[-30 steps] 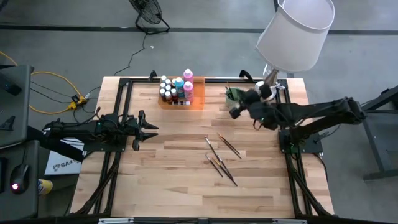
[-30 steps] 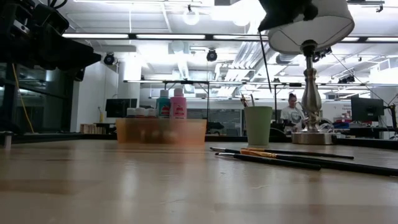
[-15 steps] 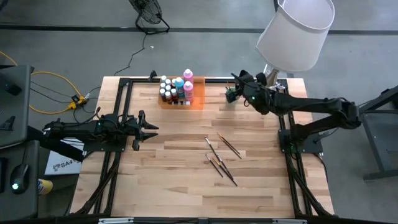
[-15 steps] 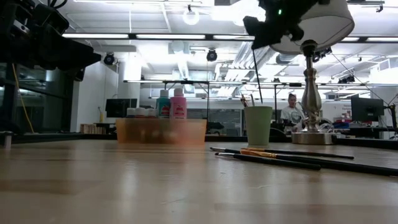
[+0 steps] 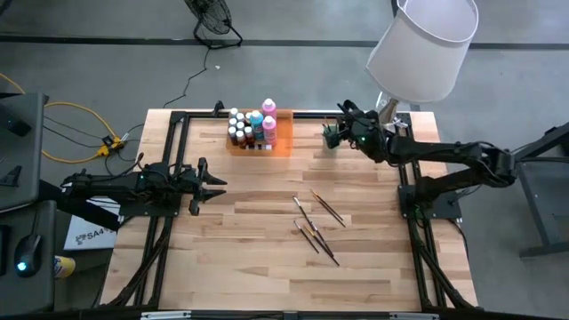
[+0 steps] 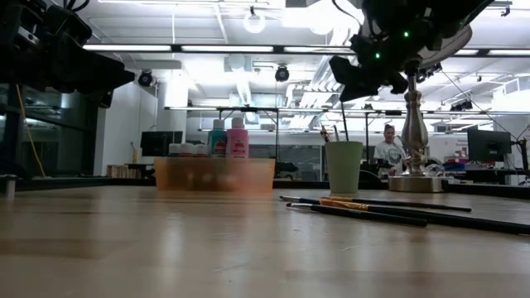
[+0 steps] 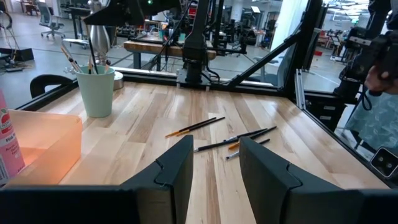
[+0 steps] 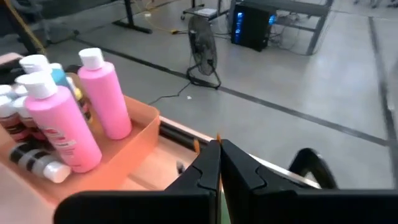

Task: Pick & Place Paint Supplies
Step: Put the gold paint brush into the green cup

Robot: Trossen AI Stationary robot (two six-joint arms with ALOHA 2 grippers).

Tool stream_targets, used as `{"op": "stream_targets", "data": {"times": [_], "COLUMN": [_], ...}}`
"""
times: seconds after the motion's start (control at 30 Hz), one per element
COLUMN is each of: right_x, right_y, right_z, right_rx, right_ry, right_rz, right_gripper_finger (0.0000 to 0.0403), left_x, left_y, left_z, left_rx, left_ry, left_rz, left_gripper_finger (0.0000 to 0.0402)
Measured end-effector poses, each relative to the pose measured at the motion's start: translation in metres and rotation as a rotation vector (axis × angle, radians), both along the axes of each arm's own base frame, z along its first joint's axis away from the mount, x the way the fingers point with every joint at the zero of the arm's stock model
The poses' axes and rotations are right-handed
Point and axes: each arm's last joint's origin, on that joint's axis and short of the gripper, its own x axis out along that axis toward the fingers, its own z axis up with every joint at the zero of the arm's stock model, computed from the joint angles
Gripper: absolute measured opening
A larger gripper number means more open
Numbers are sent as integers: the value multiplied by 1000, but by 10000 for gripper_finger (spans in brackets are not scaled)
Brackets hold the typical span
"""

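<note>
right gripper (image 5: 336, 131) above the pale green cup (image 6: 343, 167), fingers pinched on a thin paintbrush (image 6: 344, 122).
near: five loose paintbrushes (image 5: 316, 224) mid-table; left gripper (image 5: 216, 184) idle, fingers parted, holding nothing; far: paint bottles (image 5: 252, 127) in the orange tray (image 5: 283, 145).

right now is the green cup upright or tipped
Upright: the green cup stands on its base in the low view, with brush handles sticking out of its top.

Surface front (image 5: 258, 267): bare wood; free passage
Surface centre: paintbrushes (image 5: 315, 224) lie scattered; low obstacle
Far edge: orange tray (image 5: 277, 142) packed with paint bottles (image 5: 252, 126); green cup (image 5: 332, 135) just beside right gripper (image 5: 334, 132); lamp (image 5: 418, 49) overhangs the right corner
</note>
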Motion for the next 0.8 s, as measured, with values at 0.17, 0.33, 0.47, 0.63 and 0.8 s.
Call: {"op": "stream_targets", "data": {"times": [0.17,0.33,0.47,0.63,0.8], "right_x": [-5,-9,-10,-11,-13], "right_y": [-4,-9,-11,-11,-9], "right_z": [-12,-20,-21,-21,-20], "right_rx": [12,57,88,87,107], "right_ry": [-27,-31,-39,-29,-19], "right_rz": [23,81,129,124,149], "right_gripper_finger": [3,10,41,104,156], "left_x": [0,0,0,0,0], "left_y": [0,0,0,0,0], "left_z": [0,0,0,0,0], "left_rx": [0,0,0,0,0], "left_ry": [0,-1,-1,0,0], "left_rz": [0,0,0,0,0], "left_gripper_finger": [126,126,126,126,126]}}
